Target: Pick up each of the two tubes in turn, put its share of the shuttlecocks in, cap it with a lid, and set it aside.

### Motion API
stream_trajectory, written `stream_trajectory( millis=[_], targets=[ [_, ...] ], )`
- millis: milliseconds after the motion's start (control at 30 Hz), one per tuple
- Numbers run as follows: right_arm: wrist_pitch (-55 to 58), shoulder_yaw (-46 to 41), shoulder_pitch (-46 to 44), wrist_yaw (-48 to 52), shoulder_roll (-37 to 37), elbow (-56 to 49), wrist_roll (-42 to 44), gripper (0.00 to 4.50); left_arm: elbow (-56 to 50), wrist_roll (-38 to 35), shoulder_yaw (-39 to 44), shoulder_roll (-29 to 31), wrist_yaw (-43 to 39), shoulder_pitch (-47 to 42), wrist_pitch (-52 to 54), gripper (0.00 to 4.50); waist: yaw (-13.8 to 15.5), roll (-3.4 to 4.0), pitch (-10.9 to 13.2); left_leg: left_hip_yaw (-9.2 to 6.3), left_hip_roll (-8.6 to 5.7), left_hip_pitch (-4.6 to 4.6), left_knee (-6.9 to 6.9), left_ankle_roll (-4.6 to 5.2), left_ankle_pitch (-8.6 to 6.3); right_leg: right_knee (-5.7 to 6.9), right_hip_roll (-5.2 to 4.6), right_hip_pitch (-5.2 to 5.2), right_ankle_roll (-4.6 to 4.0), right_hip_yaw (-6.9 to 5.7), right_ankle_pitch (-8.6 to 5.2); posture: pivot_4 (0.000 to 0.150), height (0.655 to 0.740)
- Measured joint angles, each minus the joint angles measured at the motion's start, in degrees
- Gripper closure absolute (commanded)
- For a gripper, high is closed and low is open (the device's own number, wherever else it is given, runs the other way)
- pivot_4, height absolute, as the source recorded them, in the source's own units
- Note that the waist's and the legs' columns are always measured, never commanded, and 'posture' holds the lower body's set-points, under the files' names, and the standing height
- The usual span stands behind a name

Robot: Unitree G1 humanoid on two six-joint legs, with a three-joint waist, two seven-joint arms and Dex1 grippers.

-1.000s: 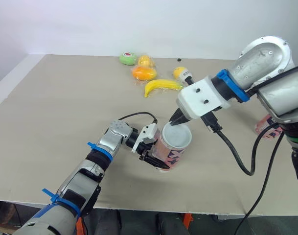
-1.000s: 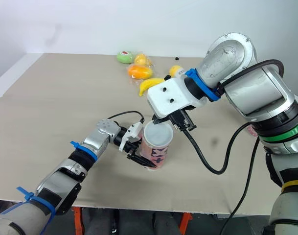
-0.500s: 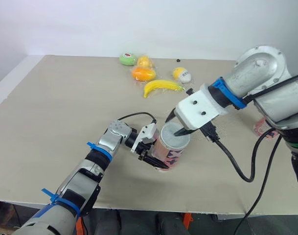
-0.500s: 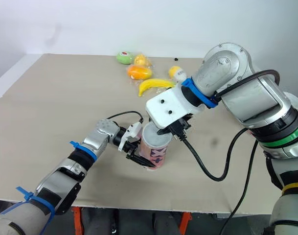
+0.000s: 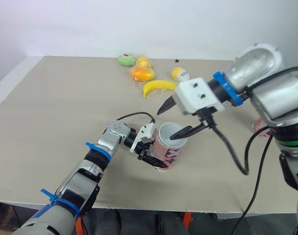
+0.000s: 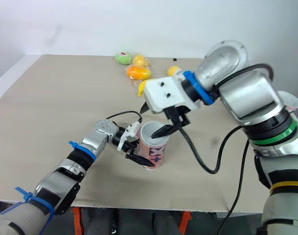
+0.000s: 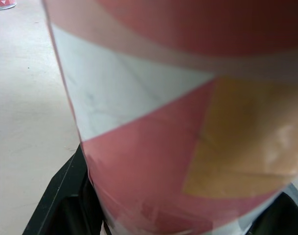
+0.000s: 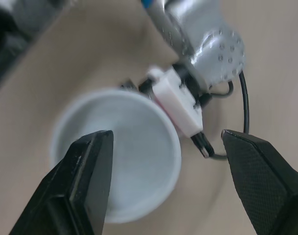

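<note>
A pink patterned tube [image 5: 169, 148] stands tilted near the table's front, with my left gripper [image 5: 151, 152] shut around its side. In the left wrist view the tube [image 7: 178, 122] sits between the black fingers [image 7: 65, 205]. My right gripper [image 5: 172, 119] hangs open just above the tube's mouth, nothing between its fingers. From the right wrist the tube's white inside [image 8: 119, 156] lies below the spread fingertips [image 8: 90, 171]; I cannot make out its contents. A second pink tube [image 5: 260, 127] shows partly behind my right arm.
Toy fruit lies at the back of the table: a banana [image 5: 158, 87], an orange [image 5: 143, 73], a green piece [image 5: 126, 59] and a yellow ball [image 5: 179, 73]. The table's front edge [image 5: 139, 208] runs just below my left forearm.
My right gripper went from shut at the tube's mouth to open, and has moved a little sideways. The left gripper and tube have stayed put.
</note>
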Motion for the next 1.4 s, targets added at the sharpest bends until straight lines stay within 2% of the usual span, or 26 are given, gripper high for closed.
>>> stream_trajectory(
  millis=[100, 133, 167, 233, 267, 400, 667, 867, 967, 1033, 1133, 1167, 1200, 1233, 1267, 1300, 1400],
  targets=[
    [1.0, -1.2, 0.2, 0.0, -3.4, -0.8, 4.2, 2.23, 0.1, 0.0, 0.1, 0.0, -0.3, 0.0, 0.0, 1.56, -0.1, 0.0, 0.0, 0.02, -0.01, 0.02, -0.05, -0.03, -0.03, -0.03, 0.01, 0.0, -0.01, 0.04, -0.04, 0.15, 0.6917],
    [1.0, -1.1, 1.1, 0.0, -3.6, -1.0, 4.4, 2.85, 0.2, 0.0, 0.2, 0.0, -0.2, 0.0, 0.0, 1.56, -0.1, 0.0, 0.0, 0.01, 0.0, 0.02, -0.06, -0.02, -0.03, -0.02, 0.02, -0.03, 0.03, 0.03, -0.05, 0.15, 0.6917],
    [1.0, -1.1, 1.2, 0.0, -3.6, -1.0, 4.4, 3.04, 0.2, 0.0, 0.2, 0.0, -0.2, 0.0, 0.0, 1.56, -0.1, 0.0, 0.0, 0.01, 0.0, 0.02, -0.06, -0.02, -0.03, -0.02, 0.02, -0.03, 0.03, 0.03, -0.05, 0.15, 0.6917],
    [1.1, -0.9, 2.1, 0.0, -3.5, -1.6, 4.8, 4.09, 0.3, 0.0, 0.2, 0.0, -0.1, 0.0, 0.0, 1.56, -0.1, 0.02, 0.0, 0.02, 0.0, 0.01, -0.04, -0.02, -0.02, -0.02, 0.01, -0.05, 0.1, 0.04, -0.05, 0.15, 0.6917],
    [1.1, -0.9, 2.1, 0.0, -3.5, -1.6, 4.8, 4.42, 0.3, 0.0, 0.2, 0.0, -0.1, 0.0, 0.0, 1.56, -0.1, 0.02, 0.0, 0.03, 0.0, 0.01, -0.04, -0.02, -0.02, -0.02, 0.01, -0.05, 0.1, 0.04, -0.04, 0.15, 0.6917],
    [1.1, -0.8, 3.9, 0.1, -1.2, -1.8, 4.6, 4.42, 0.1, 0.0, 0.2, 0.0, -0.2, 0.0, 0.0, 1.56, 0.0, 0.02, 0.0, 0.02, 0.0, 0.01, -0.04, -0.02, -0.02, -0.02, 0.02, -0.04, 0.08, 0.03, -0.04, 0.15, 0.6917],
    [-1.0, 1.7, 5.9, -0.2, 3.5, -0.5, -2.5, 4.42, -0.1, 0.0, 0.4, 0.2, 0.0, 0.8, -0.1, 1.56, -0.1, 0.01, 0.0, 0.01, 0.11, 0.07, -0.05, -0.02, -0.02, -0.02, 0.13, -0.04, 0.07, 0.03, -0.04, 0.15, 0.6917],
    [-7.1, 2.8, 7.6, -0.2, 2.3, -2.6, -7.1, 4.42, 0.0, 0.7, 0.0, 0.2, 1.2, 1.2, 0.0, 1.56, -0.1, -0.3, -0.6, 0.01, 0.14, 0.51, -0.06, -0.08, -0.06, -0.05, 0.15, 0.12, -0.25, 0.03, -0.26, 0.15, 0.6917],
    [-7.8, 3.0, 7.9, -0.3, 2.0, -3.0, -7.7, 4.42, 0.1, 1.1, 0.0, 0.2, 1.6, 1.3, 0.1, 1.56, -0.1, -0.68, -0.9, 0.03, 0.18, 0.66, -0.06, -0.15, -0.11, -0.05, 0.14, 0.24, -0.29, 0.04, -0.27, 0.15, 0.6917],
    [-2.4, -0.4, 9.1, -0.3, 3.4, -1.2, -4.3, 4.42, -0.4, 0.9, 0.3, 0.2, 1.8, 1.6, 0.0, 1.56, -0.1, -0.66, -0.9, 0.09, 0.19, 0.61, -0.06, -0.15, -0.1, -0.05, 0.1, 0.21, -0.32, 0.06, -0.24, 0.15, 0.6917],
    [2.0, -3.4, 9.2, -1.4, 4.6, -0.4, -0.6, 3.64, -1.4, 0.8, 0.6, 0.1, 1.3, 1.8, 0.0, 1.56, 0.0, -0.45, -0.8, 0.06, 0.19, 0.14, -0.08, -0.1, -0.07, 0.03, 0.14, -0.01, -0.45, 0.06, -0.14, 0.15, 0.6917],
    [3.7, -5.3, 9.3, -2.2, 4.5, -0.3, 0.7, 3.11, -1.8, 0.6, 0.6, 0.0, 1.2, 2.0, 0.0, 1.56, 0.1, -0.39, -0.8, 0.05, 0.17, 0.03, -0.09, -0.1, -0.07, 0.03, 0.14, -0.08, -0.35, 0.06, 0.05, 0.15, 0.6917],
    [5.1, -7.6, 9.4, -3.0, 3.9, -0.4, 1.8, 2.9, -2.1, 0.4, 0.6, -0.1, 1.2, 2.3, -0.1, 1.56, 0.2, -0.38, -0.7, 0.05, 0.16, -0.01, -0.09, -0.11, -0.08, 0.02, 0.14, -0.09, -0.33, 0.06, 0.0, 0.15, 0.6917],
    [6.5, -10.6, 10.1, -3.7, 2.4, -1.0, 3.3, 2.34, -2.5, 0.4, 0.5, -0.4, 1.2, 2.5, -0.1, 1.56, 0.3, -0.39, -0.7, 0.03, 0.15, -0.05, -0.11, -0.15, -0.12, -0.03, 0.14, -0.08, -0.3, 0.05, -0.07, 0.15, 0.6917],
    [8.1, -14.7, 12.1, -4.4, 0.1, -2.2, 5.1, 1.95, -2.7, 0.1, 0.5, -0.4, 1.2, 2.7, -0.3, 1.56, 0.6, -0.4, -0.7, 0.0, 0.09, -0.07, -0.18, -0.18, -0.18, -0.07, 0.14, -0.06, -0.26, 0.07, -0.18, 0.15, 0.6917],
    [8.3, -15.1, 12.4, -4.5, -0.2, -2.3, 5.3, 1.69, -2.7, 0.1, 0.5, -0.3, 1.2, 2.8, -0.4, 1.56, 0.6, -0.4, -0.7, 0.0, 0.08, -0.07, -0.18, -0.18, -0.19, -0.07, 0.14, -0.06, -0.26, 0.09, -0.19, 0.15, 0.6917],
    [12.6, -25.7, 22.3, -8.0, -4.0, -7.8, 10.5, 0.34, -2.5, 0.0, 0.9, -0.4, 1.4, 2.8, -1.7, 1.56, 0.9, -0.39, -0.7, -0.1, -0.04, -0.06, -0.37, -0.16, -0.22, -0.09, 0.15, -0.03, -0.22, 0.14, -0.31, 0.15, 0.6917]
  ],
)
